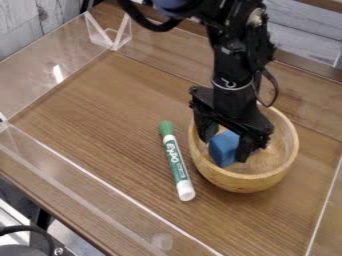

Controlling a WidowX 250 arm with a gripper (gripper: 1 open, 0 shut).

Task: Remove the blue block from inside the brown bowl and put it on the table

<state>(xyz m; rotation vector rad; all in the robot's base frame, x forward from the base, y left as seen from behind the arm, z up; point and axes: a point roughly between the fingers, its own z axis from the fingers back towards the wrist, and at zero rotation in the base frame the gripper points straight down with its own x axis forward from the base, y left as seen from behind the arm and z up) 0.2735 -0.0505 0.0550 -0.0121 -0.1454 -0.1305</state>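
Observation:
The brown bowl sits on the table at the right front. Inside it lies the blue block, partly hidden by the black fingers. My gripper points straight down into the bowl, open, with one finger on each side of the block. I cannot tell whether the fingers touch it.
A green-and-white marker lies on the table just left of the bowl. Low clear acrylic walls edge the tabletop, and a clear stand is at the back left corner.

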